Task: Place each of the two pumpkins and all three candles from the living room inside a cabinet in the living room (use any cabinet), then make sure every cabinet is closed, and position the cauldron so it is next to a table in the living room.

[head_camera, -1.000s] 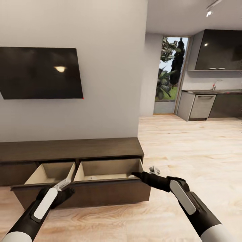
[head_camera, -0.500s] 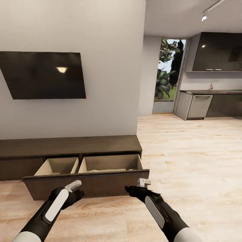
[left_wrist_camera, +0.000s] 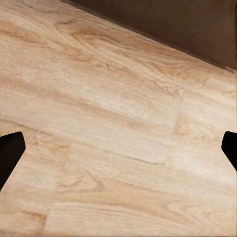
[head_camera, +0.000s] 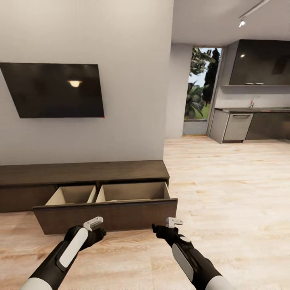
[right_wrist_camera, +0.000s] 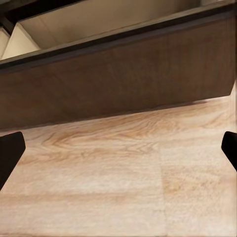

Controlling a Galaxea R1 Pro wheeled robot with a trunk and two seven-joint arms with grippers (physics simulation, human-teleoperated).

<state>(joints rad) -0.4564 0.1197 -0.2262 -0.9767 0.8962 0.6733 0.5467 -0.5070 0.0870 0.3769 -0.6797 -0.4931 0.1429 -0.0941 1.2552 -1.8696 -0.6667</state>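
Dark-brown wood makes up the long, low cabinet (head_camera: 86, 172) that is standing against the grey wall, under a black television (head_camera: 56, 90). Its wide drawer (head_camera: 108, 211) is hanging pulled out toward the robot, and the pale interior is showing two compartments; whether anything is lying inside them I cannot tell from here. Both arms are reaching forward over the light plank floor (head_camera: 225, 189), just short of the drawer's front panel.

The left gripper (head_camera: 96, 225) is hovering near the left part of that panel, apart from it, with its fingers spread wide and nothing between them; in the left wrist view its dark fingertips (left_wrist_camera: 10, 153) are sitting at opposite edges, with bare floor between them and the brown drawer front (left_wrist_camera: 187, 24) beyond. The right gripper (head_camera: 171, 224) is hovering near the drawer's right end, also spread wide and empty; in the right wrist view the drawer front (right_wrist_camera: 123, 79) is facing it close by, and the pale drawer interior (right_wrist_camera: 98, 22) is showing above the front. Far to the right, a kitchen counter (head_camera: 249, 121) and a glass door (head_camera: 199, 90) are showing.
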